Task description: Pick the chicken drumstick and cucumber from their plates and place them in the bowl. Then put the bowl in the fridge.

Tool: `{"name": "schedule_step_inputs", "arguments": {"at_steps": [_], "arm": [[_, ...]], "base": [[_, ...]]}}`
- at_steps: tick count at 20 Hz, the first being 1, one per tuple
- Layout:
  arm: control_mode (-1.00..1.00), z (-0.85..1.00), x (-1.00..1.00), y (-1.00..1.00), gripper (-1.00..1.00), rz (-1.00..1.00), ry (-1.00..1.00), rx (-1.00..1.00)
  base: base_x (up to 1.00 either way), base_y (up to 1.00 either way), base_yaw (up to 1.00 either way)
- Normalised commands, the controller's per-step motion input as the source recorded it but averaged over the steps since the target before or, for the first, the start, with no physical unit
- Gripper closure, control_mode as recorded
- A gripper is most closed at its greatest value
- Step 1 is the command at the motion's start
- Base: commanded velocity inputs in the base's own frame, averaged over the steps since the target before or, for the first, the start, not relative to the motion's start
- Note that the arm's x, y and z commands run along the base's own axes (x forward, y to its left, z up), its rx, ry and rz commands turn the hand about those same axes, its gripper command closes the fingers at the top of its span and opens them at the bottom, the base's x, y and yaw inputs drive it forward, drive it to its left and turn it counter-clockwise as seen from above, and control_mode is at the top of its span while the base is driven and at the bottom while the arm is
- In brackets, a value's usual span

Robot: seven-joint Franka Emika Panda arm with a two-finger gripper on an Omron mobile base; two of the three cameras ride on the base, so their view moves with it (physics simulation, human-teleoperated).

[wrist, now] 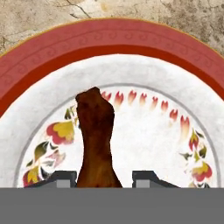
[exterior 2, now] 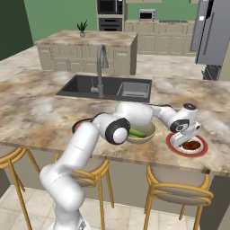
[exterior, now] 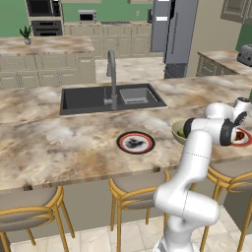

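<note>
On the marble island counter (exterior 2: 40,117), right end: one red-rimmed plate (exterior 2: 201,150) with a white ring and flowered centre, bearing the chicken drumstick (wrist: 96,140), reddish-brown, lying flat on the plate's centre.
Gripper (wrist: 104,177): lowered over this plate, one dark fingertip (wrist: 59,178) on each side of the drumstick's thick end, partly open, a sliver of plate showing between the right tip and the meat. Whether the tips press on the meat, I cannot tell.
Just left of that plate: cream-tan bowl (exterior 2: 146,137) with a yellowish rim, the light-green cucumber (exterior 2: 137,133) lying inside it.
Further left: second plate, black-rimmed with a red ring inside, dark patterned centre.
Behind, set into the counter: dark sink (exterior: 88,98) with grey tap (exterior: 112,78).
Far side of the room: grey steel fridge (exterior: 173,32), doors closed.
</note>
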Motion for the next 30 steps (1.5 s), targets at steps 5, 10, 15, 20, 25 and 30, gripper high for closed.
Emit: {"name": "schedule_step_inputs", "arguments": {"at_steps": [5, 10, 15, 20, 25, 30], "arm": [[-1.0, 0.44, -0.19, 0.02, 1.0, 0.02, 0.0, 0.0], [-1.0, 0.57, -0.35, 0.26, 1.0, 0.0, 0.06, 0.02], [-1.0, 0.46, -0.32, 0.5, 1.0, 0.0, 0.03, 0.01], [-1.0, 0.26, -0.17, 0.7, 1.0, 0.0, 0.01, 0.0], [-1.0, 0.19, -0.07, 0.77, 1.0, -0.02, 0.04, 0.0], [-1.0, 0.03, -0.03, 0.81, 1.0, -0.06, 0.0, 0.0]], "base": [[0.0, 0.0, 0.0], [0.0, 0.0, 0.0], [0.0, 0.0, 0.0], [0.0, 0.0, 0.0], [0.0, 0.0, 0.0], [0.0, 0.0, 0.0]]}}
